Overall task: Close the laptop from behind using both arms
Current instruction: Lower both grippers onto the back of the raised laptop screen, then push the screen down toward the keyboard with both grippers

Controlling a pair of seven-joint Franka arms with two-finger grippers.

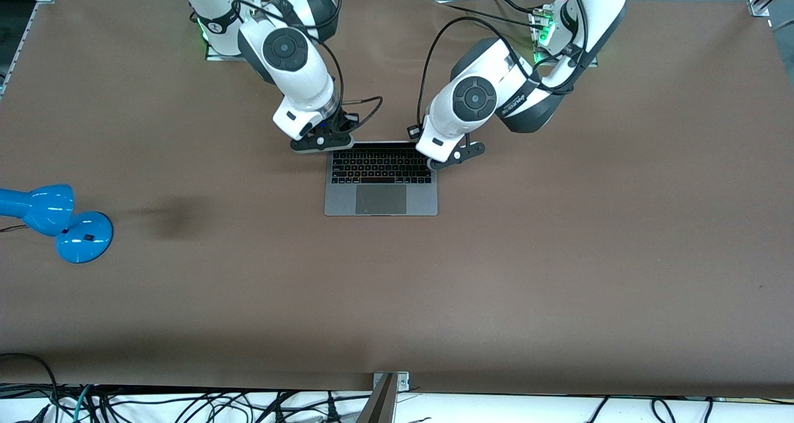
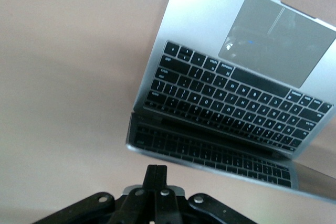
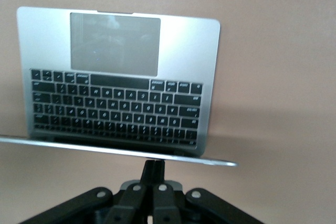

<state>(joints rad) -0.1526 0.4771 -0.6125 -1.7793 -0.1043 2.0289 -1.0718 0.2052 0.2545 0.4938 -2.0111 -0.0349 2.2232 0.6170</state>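
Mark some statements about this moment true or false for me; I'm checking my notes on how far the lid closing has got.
1. The thin space-grey metal laptop lies fully shut on the brown table. False: its keyboard and trackpad still show and the lid is up.
2. The left hand and the right hand are both at the lid's top edge, one toward each end. True.
3. A blue desk lamp stands toward the right arm's end of the table. True.
4. The blue lamp touches the laptop. False: bare table lies between them.
5. The left hand is pressing on the trackpad. False: it is at the lid edge, and the trackpad is uncovered.
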